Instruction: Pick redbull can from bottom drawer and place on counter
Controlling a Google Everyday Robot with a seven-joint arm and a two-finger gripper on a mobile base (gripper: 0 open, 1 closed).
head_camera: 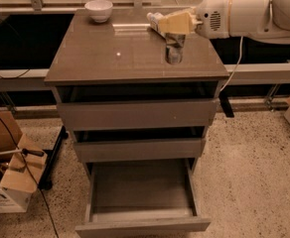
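Note:
The redbull can point(174, 52) is a slim silvery can, held upright from its top by my gripper point(175, 34). It stands over the right part of the counter point(110, 53), with its base well above the glossy surface. The gripper's tan fingers point(177, 23) are shut on the can, and the white arm reaches in from the right. The bottom drawer point(141, 226) is pulled out at the foot of the cabinet and its grey interior is empty.
A white bowl point(99, 10) sits at the counter's back left. A clear bottle point(155, 18) lies at the back, mostly hidden behind the gripper. The two upper drawers point(137, 114) are slightly open. Cardboard boxes point(11, 182) and cables lie on the floor at left.

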